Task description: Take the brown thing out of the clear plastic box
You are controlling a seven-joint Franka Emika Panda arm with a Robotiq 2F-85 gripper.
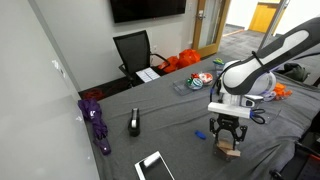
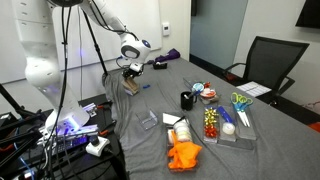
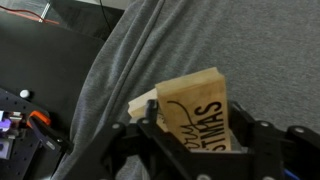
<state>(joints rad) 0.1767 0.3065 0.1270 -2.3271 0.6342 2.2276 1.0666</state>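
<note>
Looking at the big grey worktop (image 1: pixel 150 110), where is the job going on? asks Tim.

Near one edge, says Ana. The white arm (image 1: pixel 272 52) bends down there, and its pincer (image 1: pixel 229 136) points at the cloth.

Is the pincer holding something?

Not yet. It is still closing on the brown thing (image 3: pixel 195 108). In the wrist view the block sits between the two dark fingers (image 3: pixel 250 132), one on each side (you can even see letters on the wood).

And the clear plastic box (image 3: pixel 143 104)?

A pale edge peeks out just beside the block. I cannot tell if that is the box, or if the block is in the box or out of it.

So how should the robot do this bit well?

I would go straight up, and slowly. The squeeze should be firm, so the block does not slip. No tilting, or the block could catch on whatever is beside it and drag it along. The edge of the worktop is near, so a bumped piece could fall off.
</note>
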